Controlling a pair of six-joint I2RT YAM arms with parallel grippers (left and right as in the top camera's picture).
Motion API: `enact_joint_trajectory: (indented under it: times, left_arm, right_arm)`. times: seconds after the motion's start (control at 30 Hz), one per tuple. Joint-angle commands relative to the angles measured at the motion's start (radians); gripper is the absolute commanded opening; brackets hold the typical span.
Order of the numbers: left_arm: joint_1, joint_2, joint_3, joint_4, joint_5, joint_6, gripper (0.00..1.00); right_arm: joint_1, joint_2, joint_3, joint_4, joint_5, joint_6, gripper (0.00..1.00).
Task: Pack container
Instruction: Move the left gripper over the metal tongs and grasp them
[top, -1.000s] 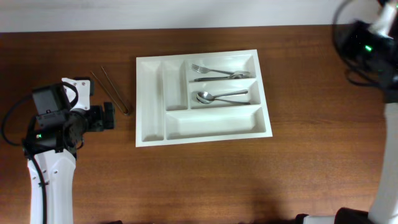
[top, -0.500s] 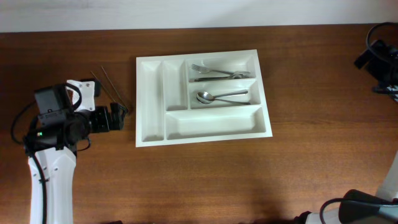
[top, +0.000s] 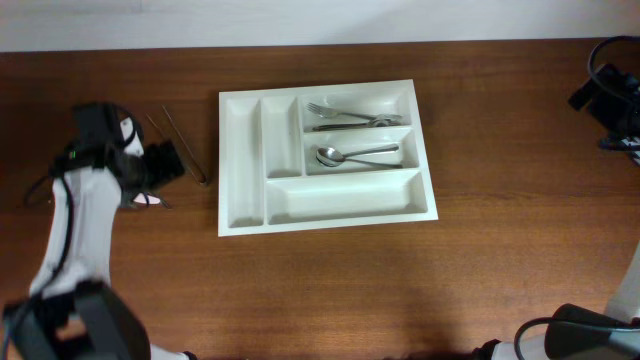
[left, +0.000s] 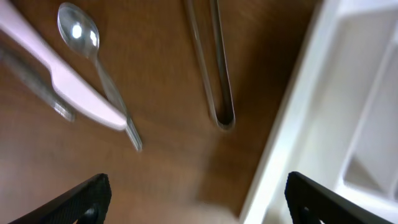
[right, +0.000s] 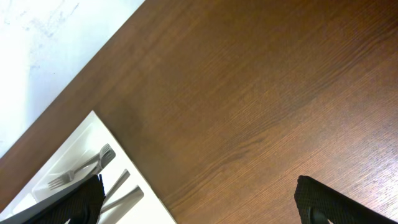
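The white cutlery tray (top: 340, 198) lies flat in the middle of the brown wooden surface (top: 330, 290). Its nearest long compartment shows only bare white floor. The long compartment behind it holds a silver spoon (top: 355, 155), its bowl toward the tray's left side. The farthest long compartment holds a fork (top: 335, 110), tines toward the tray's left, and just beside it a second silver utensil (top: 355, 123) whose kind I cannot tell. The two narrow upright compartments on the tray's left side show white floor.

On the surface left of the tray lie thin metal tongs (top: 185, 148), their closed end near the tray's left wall. Farther from the tray, the left wrist view shows a teaspoon (left: 93, 56) and a pale pink knife (left: 62, 78) crossing each other, with a blurred grey piece beyond them.

The left hand (top: 172, 162) hovers left of the tray above these loose pieces. It points toward the tray with its fingers spread wide and grips nothing. The right hand (right: 202, 205) hangs well to the right of the tray. Its fingers are also spread wide with nothing between them, and its camera looks back at the tray's fork compartment.
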Motion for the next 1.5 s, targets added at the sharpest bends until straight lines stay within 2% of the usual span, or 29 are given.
enact_joint_trajectory:
  times: [0.0,0.23,0.3,0.43,0.47,0.5,0.67,0.77,0.87,0.97,1.1,1.3,1.37,1.43,1.47]
  left_arm:
    - [-0.029,0.135,0.138,-0.017,-0.06,-0.008,0.9]
    - [-0.127,0.356,0.374,-0.125,-0.263,0.006,0.89]
    - [-0.151,0.396,0.387,-0.121,-0.269,-0.023,0.89]
    - [-0.172,0.47,0.387,-0.113,-0.32,-0.179,0.89]
    - [-0.172,0.484,0.387,-0.108,-0.315,-0.188,0.89]
    - [-0.172,0.499,0.387,-0.098,-0.315,-0.195,0.85]
    - [-0.171,0.541,0.387,-0.045,-0.314,-0.196,0.83]
    - [-0.171,0.552,0.387,-0.024,-0.311,-0.196,0.75]
    - [-0.172,0.568,0.387,-0.014,-0.304,-0.196,0.72]
    - [-0.172,0.594,0.387,-0.015,-0.291,-0.196,0.59]
    - [-0.172,0.601,0.387,-0.028,-0.277,-0.196,0.47]
    - [-0.172,0.6,0.414,-0.074,-0.278,-0.135,0.41]
    - [-0.172,0.6,0.43,-0.101,-0.287,-0.128,0.3]
    - [-0.172,0.6,0.459,-0.141,-0.298,-0.128,0.13]
    - [-0.172,0.6,0.473,-0.158,-0.305,-0.128,0.09]
  right_arm:
    - [-0.003,0.003,-0.002,0.0,0.005,0.004,0.99]
    - [-0.003,0.003,-0.002,-0.025,0.005,0.005,0.99]
    - [-0.003,0.003,-0.002,-0.046,0.005,0.005,0.99]
    - [-0.003,0.003,-0.002,-0.07,0.005,0.005,0.99]
    - [-0.003,0.003,-0.002,-0.08,0.005,0.005,0.99]
    - [-0.003,0.003,-0.002,-0.087,0.005,0.005,0.99]
    - [-0.003,0.003,-0.002,-0.109,0.005,0.005,0.99]
    - [-0.003,0.003,-0.002,-0.114,0.005,0.004,0.99]
    - [-0.003,0.003,-0.002,-0.114,0.005,0.005,0.99]
    - [-0.003,0.003,-0.002,-0.115,0.005,0.005,0.99]
    - [-0.003,0.003,-0.002,-0.116,0.005,0.005,0.99]
    - [-0.003,0.003,-0.002,-0.115,0.005,0.005,0.99]
    - [-0.003,0.003,-0.002,-0.115,0.005,0.005,0.99]
    - [-0.003,0.003,-0.002,-0.115,0.005,0.005,0.99]
    - [-0.003,0.003,-0.002,-0.115,0.005,0.005,0.99]
